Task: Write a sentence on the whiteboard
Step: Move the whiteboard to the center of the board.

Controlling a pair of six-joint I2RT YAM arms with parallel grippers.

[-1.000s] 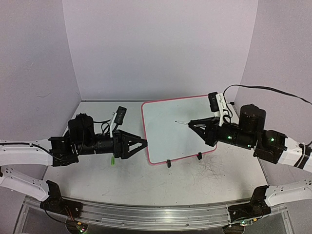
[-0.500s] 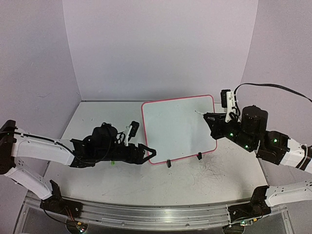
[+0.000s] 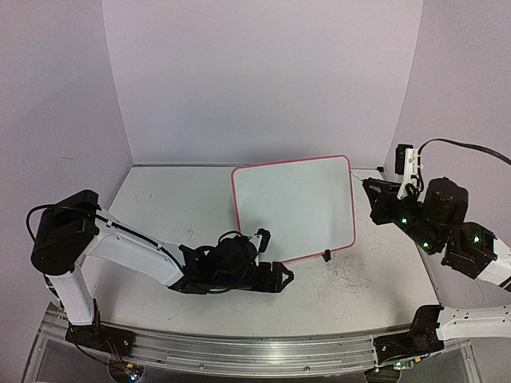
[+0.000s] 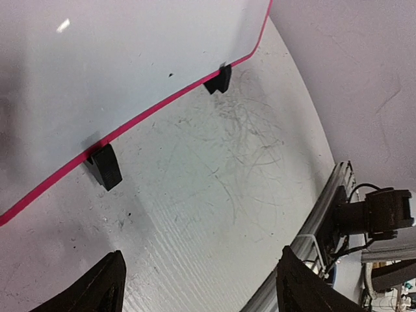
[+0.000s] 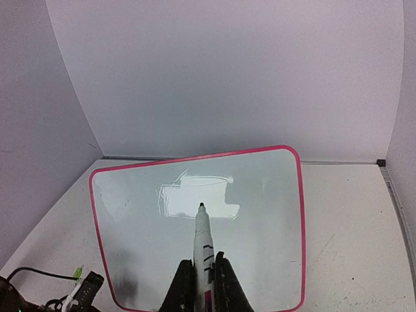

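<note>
Whiteboard (image 3: 295, 203) stands tilted on black clip feet (image 4: 105, 168) toward the back of the scribbled surface (image 3: 152, 211). I see my left pincer (image 3: 281, 276) low at its near edge, jaws wide and empty. My right pincer (image 5: 200, 286), off to the board's right, clamps a marker (image 5: 201, 240) pointing at it.

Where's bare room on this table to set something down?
The back part of the grey tabletop between the left wall and the pink-rimmed white whiteboard is bare. Crowded: the board's near edge, where the open left gripper sits by a black clip foot.
</note>
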